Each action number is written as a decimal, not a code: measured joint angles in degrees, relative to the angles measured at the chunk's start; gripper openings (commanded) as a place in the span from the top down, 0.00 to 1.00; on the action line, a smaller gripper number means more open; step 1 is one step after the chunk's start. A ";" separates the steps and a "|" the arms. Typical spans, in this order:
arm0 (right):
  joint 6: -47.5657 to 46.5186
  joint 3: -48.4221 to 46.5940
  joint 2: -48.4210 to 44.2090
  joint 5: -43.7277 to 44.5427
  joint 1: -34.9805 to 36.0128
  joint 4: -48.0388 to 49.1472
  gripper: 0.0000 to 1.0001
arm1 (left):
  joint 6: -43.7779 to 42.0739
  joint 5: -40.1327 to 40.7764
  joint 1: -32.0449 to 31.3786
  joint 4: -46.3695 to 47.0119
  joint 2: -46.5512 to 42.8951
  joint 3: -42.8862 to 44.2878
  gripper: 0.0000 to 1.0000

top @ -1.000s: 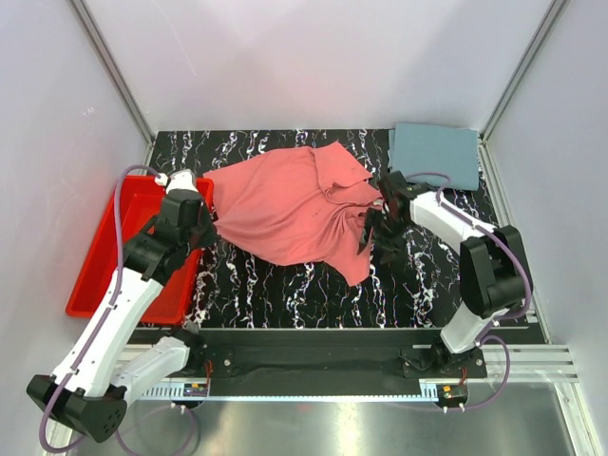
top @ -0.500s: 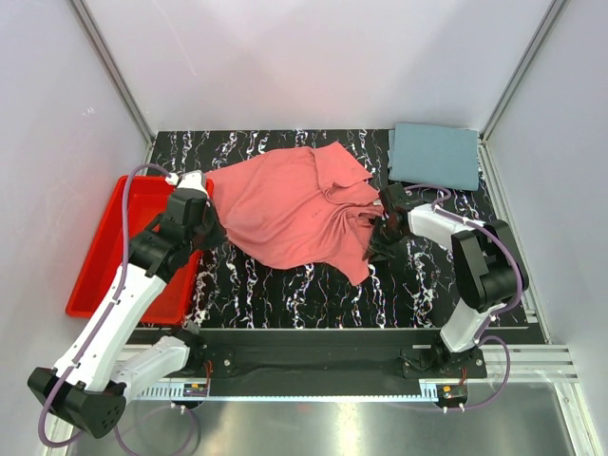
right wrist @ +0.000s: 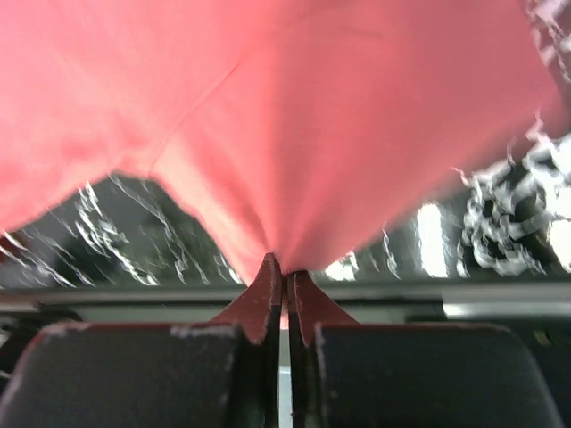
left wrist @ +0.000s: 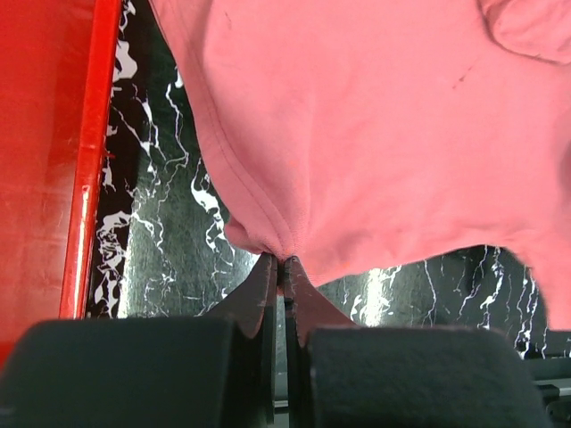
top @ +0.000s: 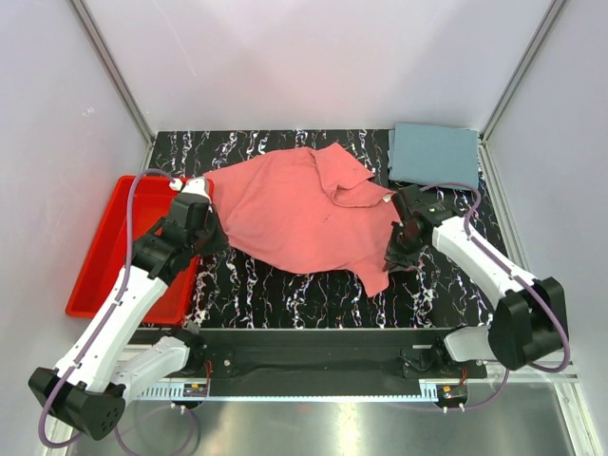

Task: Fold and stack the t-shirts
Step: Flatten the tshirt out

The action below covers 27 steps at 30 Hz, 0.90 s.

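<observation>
Over at the left edge of the black marbled counter [top: 285, 285] sits a red tray [top: 95, 271]. The left arm crosses above its near right part and hides what lies there; no shirt shows in the part that can be seen.

The pink shirt [top: 294, 214] lies spread and rumpled across the middle of the counter. The left claw [left wrist: 282, 263] is clenched on the hem at its left side, just beside the tray's rim, and the cloth gathers into a small peak where the tips meet. The right claw [right wrist: 285, 272] is clenched on the shirt's near right corner, with the fabric fanning out from its tips and lifted a little off the counter.

The grey-blue shirt [top: 434, 155] rests folded flat in the far right corner, apart from both claws. Whether the pink shirt's far edge touches it I cannot tell.

The right wrist view is blurred, so seams are hard to make out. In the left wrist view the shirt is cut off at the top and right.
</observation>
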<state>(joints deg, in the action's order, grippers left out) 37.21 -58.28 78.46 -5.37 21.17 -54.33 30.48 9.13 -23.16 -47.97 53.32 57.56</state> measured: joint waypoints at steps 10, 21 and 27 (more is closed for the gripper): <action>-4.74 -33.66 30.58 4.22 10.86 -6.64 0.38 | 0.02 -0.55 -0.11 0.02 0.11 -0.07 1.00; -5.73 -17.42 15.10 4.39 10.78 -2.69 0.51 | -0.02 -0.83 -0.26 -0.02 -0.07 -0.09 1.00; -2.64 -3.13 5.01 2.19 7.43 4.07 0.61 | 0.00 -1.33 -0.26 -0.02 0.11 -0.74 1.00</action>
<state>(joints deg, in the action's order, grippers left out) 34.57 -61.41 83.46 -3.18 28.60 -50.26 30.48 7.79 -23.42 -47.99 53.43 56.82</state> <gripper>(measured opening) 0.392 0.024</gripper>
